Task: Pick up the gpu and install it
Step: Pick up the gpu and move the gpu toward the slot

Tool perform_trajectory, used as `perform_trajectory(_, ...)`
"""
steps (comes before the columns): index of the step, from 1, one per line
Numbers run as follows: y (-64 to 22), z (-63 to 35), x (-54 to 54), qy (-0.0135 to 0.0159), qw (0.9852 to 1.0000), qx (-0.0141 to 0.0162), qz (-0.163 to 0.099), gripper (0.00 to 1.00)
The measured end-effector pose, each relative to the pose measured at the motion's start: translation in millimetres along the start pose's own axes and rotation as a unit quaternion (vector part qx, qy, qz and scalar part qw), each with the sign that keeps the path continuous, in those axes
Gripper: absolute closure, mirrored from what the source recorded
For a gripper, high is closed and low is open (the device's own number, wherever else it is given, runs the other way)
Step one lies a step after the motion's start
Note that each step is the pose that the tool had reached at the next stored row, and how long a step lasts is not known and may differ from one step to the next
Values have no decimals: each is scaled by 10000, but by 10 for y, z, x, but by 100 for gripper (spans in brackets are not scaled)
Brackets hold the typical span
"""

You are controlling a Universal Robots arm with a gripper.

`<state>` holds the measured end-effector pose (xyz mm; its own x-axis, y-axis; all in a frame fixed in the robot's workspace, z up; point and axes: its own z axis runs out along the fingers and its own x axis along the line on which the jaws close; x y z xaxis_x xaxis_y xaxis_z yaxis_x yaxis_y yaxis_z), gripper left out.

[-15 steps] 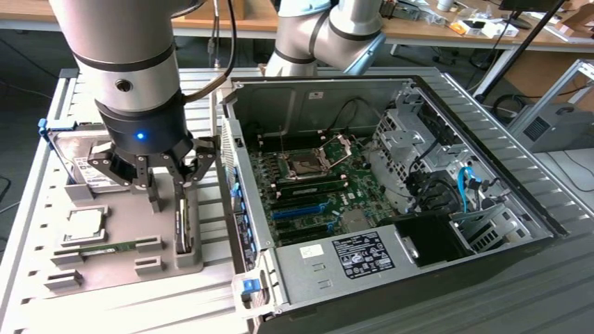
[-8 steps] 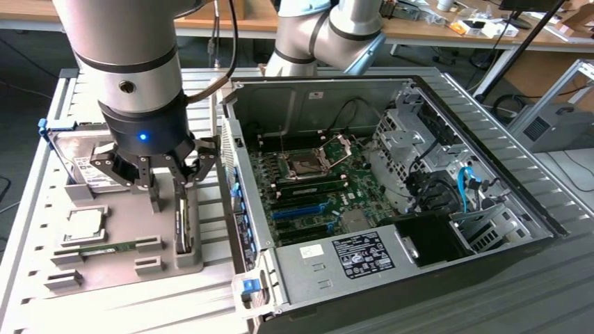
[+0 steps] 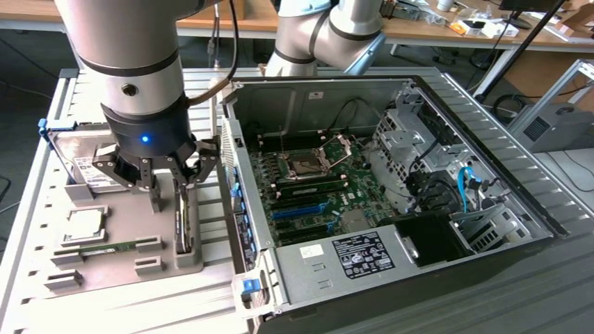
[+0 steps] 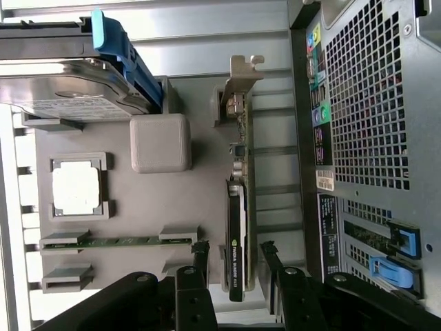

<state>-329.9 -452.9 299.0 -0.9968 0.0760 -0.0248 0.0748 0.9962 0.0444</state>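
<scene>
Pick-up step: gripper (image 3: 172,182) astride the gpu (image 3: 186,224), nothing held yet.
The fingers (image 4: 200,256) are spread wide, one on each side of the card, apparently not touching it. The gpu stands on edge in a slot of the grey holder tray (image 3: 111,240), in the lower left of the exterior view, beside the open computer case (image 3: 371,174). A sound grip would probably need both fingers closing squarely on the card's flat faces.

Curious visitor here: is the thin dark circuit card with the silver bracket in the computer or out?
Out. The thin dark circuit card stands on edge in a grey holder beside the metal computer case.
</scene>
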Motion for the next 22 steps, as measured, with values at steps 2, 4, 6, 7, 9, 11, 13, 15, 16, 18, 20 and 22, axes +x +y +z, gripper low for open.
perform_trajectory(2, -1, 20, -3, 0, 10000, 0, 0, 58)
perform_trajectory(4, -1, 42, -9, 2, 10000, 0, 0, 58)
perform_trajectory(6, -1, 61, -14, 3, 10000, 0, 0, 58)
perform_trajectory(7, -2, 70, -17, 3, 10000, 0, 0, 58)
perform_trajectory(9, -2, 88, -22, 4, 10000, 0, 0, 58)
perform_trajectory(11, -2, 104, -24, 4, 10000, 0, 1, 58)
perform_trajectory(13, -3, 119, -28, 5, 10000, 0, 0, 58)
perform_trajectory(15, -2, 134, -35, 5, 10000, 0, 0, 58)
perform_trajectory(16, -2, 142, -38, 5, 10000, 0, 1, 58)
perform_trajectory(18, 0, 155, -45, 5, 10000, 0, 0, 58)
perform_trajectory(20, 0, 168, -51, 6, 10000, 0, 0, 58)
perform_trajectory(22, 1, 182, -59, 6, 10000, 0, 0, 58)
